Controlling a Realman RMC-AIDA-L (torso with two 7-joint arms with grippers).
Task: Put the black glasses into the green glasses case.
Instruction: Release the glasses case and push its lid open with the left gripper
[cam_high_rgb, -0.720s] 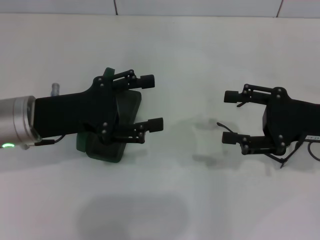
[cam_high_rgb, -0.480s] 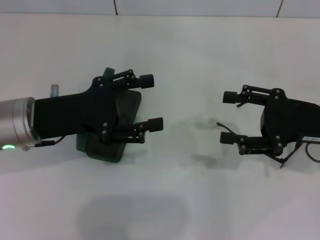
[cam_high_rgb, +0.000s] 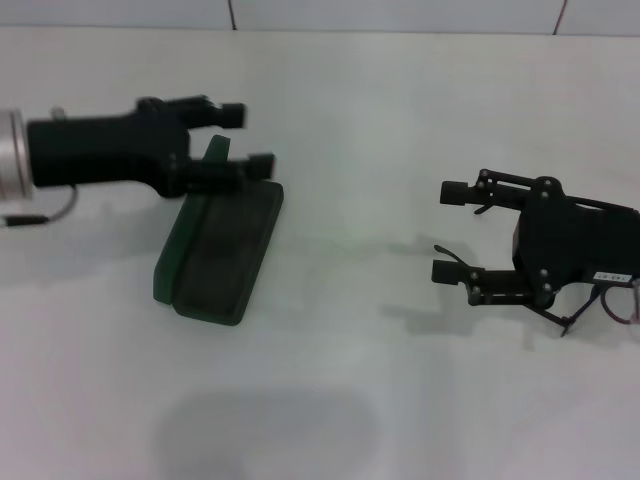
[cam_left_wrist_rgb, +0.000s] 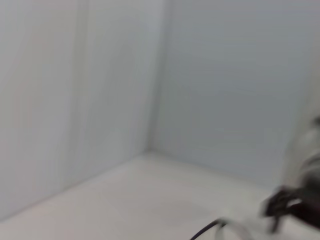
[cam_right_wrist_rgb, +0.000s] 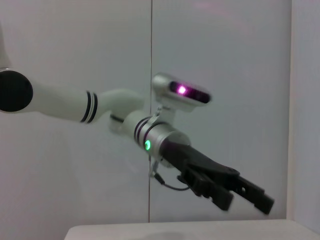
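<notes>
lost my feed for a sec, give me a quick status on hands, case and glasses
Left hand open, above the far end of the green glasses case. Right hand open, well above the black glasses, not gripping. Case lies open on the table; nothing between.

You see pale walls (cam_left_wrist_rgb: 100, 90) meeting in a corner above a light tabletop (cam_left_wrist_rgb: 140, 200), with a blurred dark shape (cam_left_wrist_rgb: 292, 205) near the edge.

- black glasses (cam_high_rgb: 560, 322) mostly hidden under the right gripper (cam_high_rgb: 449, 232), just thin bits poking out
- left wrist view is all smeared
- green glasses case (cam_high_rgb: 215, 250) far end sits behind the left gripper (cam_high_rgb: 247, 140)
</notes>
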